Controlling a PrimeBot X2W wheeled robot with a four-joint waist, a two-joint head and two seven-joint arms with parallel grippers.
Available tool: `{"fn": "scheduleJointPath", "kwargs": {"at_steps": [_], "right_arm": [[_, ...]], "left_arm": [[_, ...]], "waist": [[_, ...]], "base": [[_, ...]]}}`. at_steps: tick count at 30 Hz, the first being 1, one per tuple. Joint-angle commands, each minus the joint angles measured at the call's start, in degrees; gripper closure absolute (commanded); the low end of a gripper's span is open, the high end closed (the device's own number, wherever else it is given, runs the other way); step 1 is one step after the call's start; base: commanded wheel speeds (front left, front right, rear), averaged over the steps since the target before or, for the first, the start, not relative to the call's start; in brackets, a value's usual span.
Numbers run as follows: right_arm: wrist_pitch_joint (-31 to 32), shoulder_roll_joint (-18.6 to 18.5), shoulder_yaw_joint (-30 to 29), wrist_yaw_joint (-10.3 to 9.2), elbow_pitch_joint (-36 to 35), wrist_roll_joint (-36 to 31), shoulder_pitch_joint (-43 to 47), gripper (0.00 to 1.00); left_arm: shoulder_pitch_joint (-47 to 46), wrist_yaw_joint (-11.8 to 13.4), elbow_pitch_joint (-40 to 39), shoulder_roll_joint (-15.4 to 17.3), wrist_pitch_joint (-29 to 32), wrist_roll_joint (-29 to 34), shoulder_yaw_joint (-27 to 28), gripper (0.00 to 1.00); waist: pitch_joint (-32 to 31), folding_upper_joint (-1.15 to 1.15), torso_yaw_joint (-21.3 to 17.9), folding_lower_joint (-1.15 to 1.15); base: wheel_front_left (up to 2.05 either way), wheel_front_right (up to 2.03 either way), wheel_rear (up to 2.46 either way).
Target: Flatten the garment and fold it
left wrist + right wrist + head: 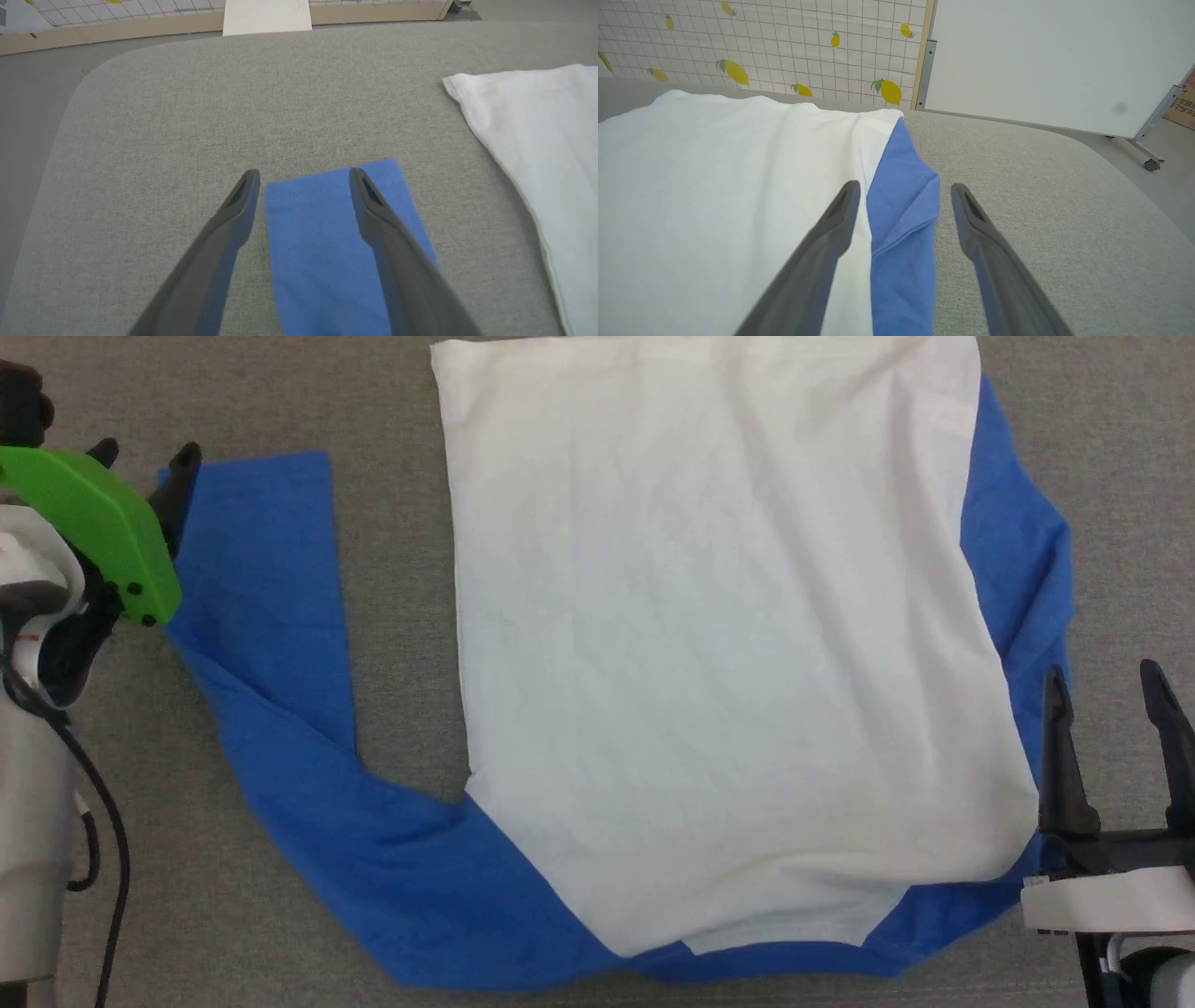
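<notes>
The garment (719,644) lies spread on the grey table, white body up, neck end toward me. One blue sleeve (266,607) runs out to the left and bends up; its cuff (334,191) lies flat. My left gripper (145,457) hangs open over that cuff, its tips (303,179) straddling the cuff's left part. The other blue sleeve (1022,551) lies tucked along the body's right edge, bunched (903,205). My right gripper (1106,686) stands open at the lower right, over that blue edge (901,191), holding nothing.
The grey cloth-covered table (187,116) has a rounded far-left corner and a rounded far-right corner (1064,154). Beyond it stand a lemon-print grid wall (784,46) and a white panel on wheels (1041,56). A black cable (103,821) hangs by my left arm.
</notes>
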Motion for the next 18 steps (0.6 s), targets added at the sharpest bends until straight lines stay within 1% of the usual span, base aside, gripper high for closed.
{"fn": "scheduleJointPath", "kwargs": {"at_steps": [1, 6, 8, 12, 13, 14, 18], "right_arm": [[0.1, 0.0, -0.2, -0.08, -0.5, -0.1, -1.1, 0.0], [0.3, 0.0, -0.5, -0.08, -1.2, 0.0, -1.4, 0.0], [0.4, 0.0, -0.5, -0.08, -1.4, 0.0, -1.5, 0.0], [0.7, 0.0, -0.8, -0.08, -2.0, 0.0, -1.8, 0.0], [0.7, 0.0, -0.9, -0.08, -2.1, 0.0, -1.8, 0.0], [0.8, 0.0, -1.0, -0.08, -2.2, -0.1, -1.9, 0.0], [1.2, 0.0, -1.5, -0.08, -2.6, -0.5, -2.2, 0.0]], "left_arm": [[-1.1, -0.4, 0.6, 1.1, 0.8, -0.1, -0.2, 0.0], [-1.0, 0.4, 3.2, 2.4, 3.9, -0.6, 0.0, 0.0], [-0.6, 0.4, 4.6, 3.0, 4.2, -0.8, 0.2, 0.0], [-0.3, 0.4, 7.1, 2.8, 4.9, -1.9, 0.2, 0.0], [-0.3, 0.4, 7.6, 2.7, 5.1, -2.2, -0.1, 0.12], [-0.4, 0.2, 7.9, 2.6, 5.1, -2.5, -0.5, 1.0], [-1.0, -0.1, 9.0, 2.6, 4.2, -3.9, -1.6, 1.0]], "waist": [[2.1, 0.0, -1.3, -0.01], [3.5, 0.0, -1.7, -0.01], [4.0, 0.0, -1.9, -0.01], [4.7, 0.0, -1.9, -0.01], [4.8, 0.0, -1.8, -0.01], [5.0, 0.0, -1.7, -0.01], [5.1, 0.0, -0.9, -0.01]], "base": [[0.0, 0.0, 0.0], [0.0, 0.0, 0.0], [0.0, 0.0, 0.0], [0.0, 0.0, 0.0], [0.0, 0.0, 0.0], [0.0, 0.0, 0.0], [0.0, 0.0, 0.0]]}}
